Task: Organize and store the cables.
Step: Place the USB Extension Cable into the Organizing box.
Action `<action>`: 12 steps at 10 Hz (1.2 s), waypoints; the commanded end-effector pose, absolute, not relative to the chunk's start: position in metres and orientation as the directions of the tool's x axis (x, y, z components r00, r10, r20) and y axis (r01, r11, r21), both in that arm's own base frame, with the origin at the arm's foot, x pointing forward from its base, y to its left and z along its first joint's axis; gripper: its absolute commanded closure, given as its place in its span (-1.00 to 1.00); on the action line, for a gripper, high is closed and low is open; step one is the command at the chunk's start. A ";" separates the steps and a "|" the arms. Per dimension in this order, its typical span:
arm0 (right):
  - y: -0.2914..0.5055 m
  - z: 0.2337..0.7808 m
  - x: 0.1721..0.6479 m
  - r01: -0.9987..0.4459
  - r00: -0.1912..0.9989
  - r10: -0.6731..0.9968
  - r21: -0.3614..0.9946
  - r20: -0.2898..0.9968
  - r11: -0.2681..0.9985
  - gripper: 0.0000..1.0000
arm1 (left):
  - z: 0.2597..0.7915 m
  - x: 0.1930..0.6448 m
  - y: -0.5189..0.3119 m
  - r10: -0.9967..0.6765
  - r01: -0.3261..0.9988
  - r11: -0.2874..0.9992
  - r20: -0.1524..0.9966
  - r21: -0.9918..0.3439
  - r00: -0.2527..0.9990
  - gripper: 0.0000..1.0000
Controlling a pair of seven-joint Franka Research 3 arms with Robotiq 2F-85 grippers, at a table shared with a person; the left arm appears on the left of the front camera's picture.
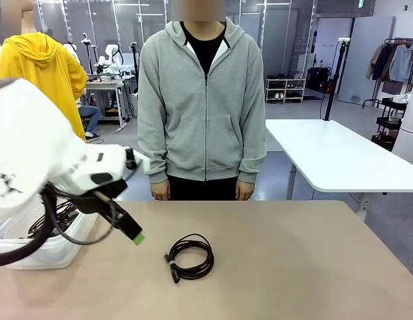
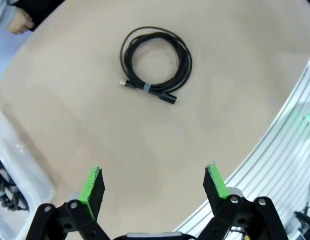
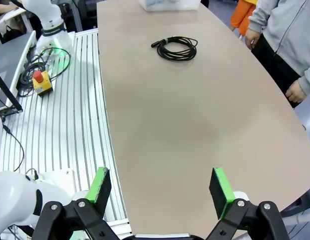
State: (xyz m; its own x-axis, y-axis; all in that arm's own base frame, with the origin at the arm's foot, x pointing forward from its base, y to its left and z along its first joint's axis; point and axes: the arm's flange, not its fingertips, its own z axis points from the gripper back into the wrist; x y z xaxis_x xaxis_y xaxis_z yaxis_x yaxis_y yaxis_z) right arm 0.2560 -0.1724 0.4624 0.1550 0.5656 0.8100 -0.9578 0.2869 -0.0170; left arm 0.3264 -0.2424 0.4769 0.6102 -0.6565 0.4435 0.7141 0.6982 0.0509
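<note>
One coiled black cable (image 1: 189,257) lies on the tan table near its middle, held by a small tie, with plug ends sticking out at the lower left. The left wrist view looks down on that cable (image 2: 156,65), well ahead of my left gripper (image 2: 153,185), whose green-padded fingers stand open and empty. In the front view the left gripper (image 1: 134,235) hangs above the table, left of the coil. More black cables (image 1: 49,220) lie in the clear bin. My right gripper (image 3: 162,186) is open and empty over the table's near edge, far from the cable (image 3: 177,48).
A clear plastic bin (image 1: 43,250) stands at the table's left edge, also seen at the far end in the right wrist view as the bin (image 3: 170,4). A person in a grey hoodie (image 1: 203,107) stands at the far side, hands down. A red stop button (image 3: 40,80) sits on the slatted base.
</note>
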 end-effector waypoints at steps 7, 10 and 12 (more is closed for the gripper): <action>-0.173 0.464 0.257 -0.962 0.130 0.562 -0.034 0.817 0.272 -1.00 | 0.469 0.332 -0.249 -0.656 0.714 0.699 0.439 0.044 0.615 -1.00; -0.173 0.464 0.257 -0.962 0.130 0.562 -0.034 0.817 0.272 -1.00 | 0.452 0.346 -0.278 -0.676 0.720 0.692 0.387 0.043 0.626 -1.00; -0.173 0.464 0.257 -0.962 0.130 0.562 -0.034 0.817 0.272 -1.00 | 0.441 0.349 -0.306 -0.673 0.723 0.691 0.381 0.019 0.634 -1.00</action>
